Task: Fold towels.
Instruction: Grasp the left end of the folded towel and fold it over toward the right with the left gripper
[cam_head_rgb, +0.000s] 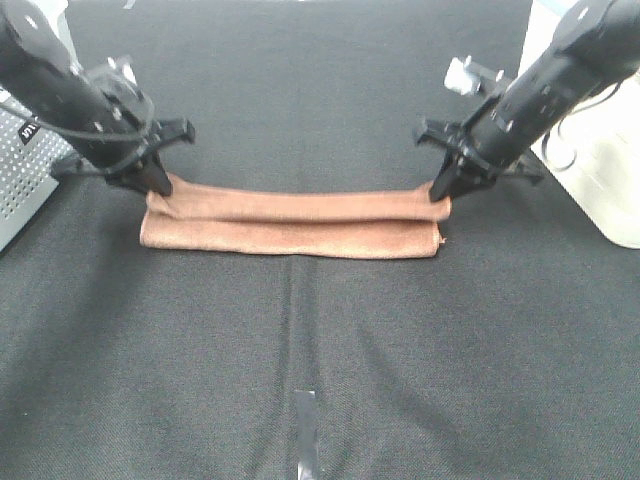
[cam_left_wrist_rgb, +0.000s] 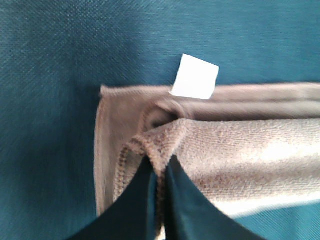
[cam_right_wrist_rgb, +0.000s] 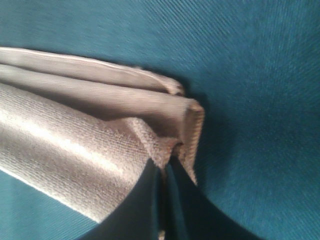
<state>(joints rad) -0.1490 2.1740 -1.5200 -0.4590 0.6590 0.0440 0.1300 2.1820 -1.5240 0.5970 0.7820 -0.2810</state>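
Note:
A reddish-brown terry towel (cam_head_rgb: 290, 221) lies folded into a long narrow band across the middle of the dark table. My left gripper (cam_head_rgb: 158, 186) is shut on the towel's far left corner. My right gripper (cam_head_rgb: 440, 192) is shut on its far right corner. In the left wrist view the fingers (cam_left_wrist_rgb: 145, 200) pinch the upper layer's edge (cam_left_wrist_rgb: 160, 150), and a small white tag (cam_left_wrist_rgb: 195, 76) sticks out from the towel's edge. In the right wrist view the fingers (cam_right_wrist_rgb: 150, 200) pinch the folded corner (cam_right_wrist_rgb: 172, 147), with several layers of the towel (cam_right_wrist_rgb: 75, 135) stacked beside them.
A dark cloth (cam_head_rgb: 320, 380) covers the table. A grey perforated box (cam_head_rgb: 20, 180) stands at the left edge. A white container (cam_head_rgb: 600, 170) stands at the right edge. A strip of tape (cam_head_rgb: 307, 430) lies near the front middle.

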